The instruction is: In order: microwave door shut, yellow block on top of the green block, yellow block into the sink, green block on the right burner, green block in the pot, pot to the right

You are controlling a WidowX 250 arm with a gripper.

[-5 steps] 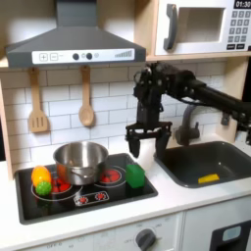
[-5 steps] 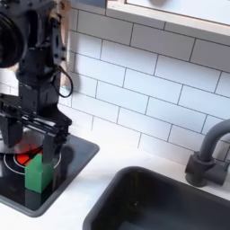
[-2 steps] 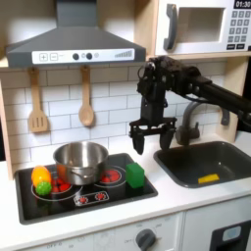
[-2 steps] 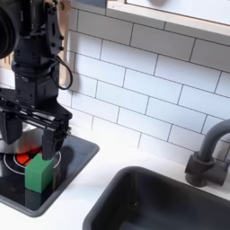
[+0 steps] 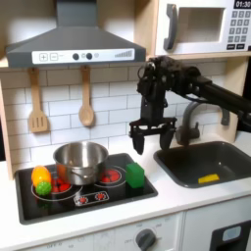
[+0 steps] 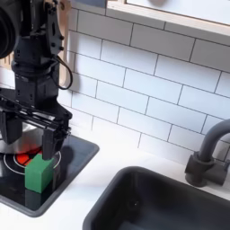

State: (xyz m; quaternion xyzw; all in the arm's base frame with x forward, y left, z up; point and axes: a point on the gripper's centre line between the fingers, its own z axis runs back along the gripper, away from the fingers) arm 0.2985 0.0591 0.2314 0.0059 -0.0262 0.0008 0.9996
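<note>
Above the cooktop's right edge we hold our gripper [image 5: 152, 143] wide and empty, since the green block [image 5: 134, 175] sits beside the right burner [image 5: 116, 175], awaiting the pot [image 5: 80, 160].

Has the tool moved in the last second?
Yes. In the first exterior view the tool has risen slightly, staying just right of the green block. Jaws open.

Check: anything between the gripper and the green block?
Nothing. In the second exterior view the gripper hangs open just above the green block, with only air and bare cooktop between. The first exterior view agrees.
</note>
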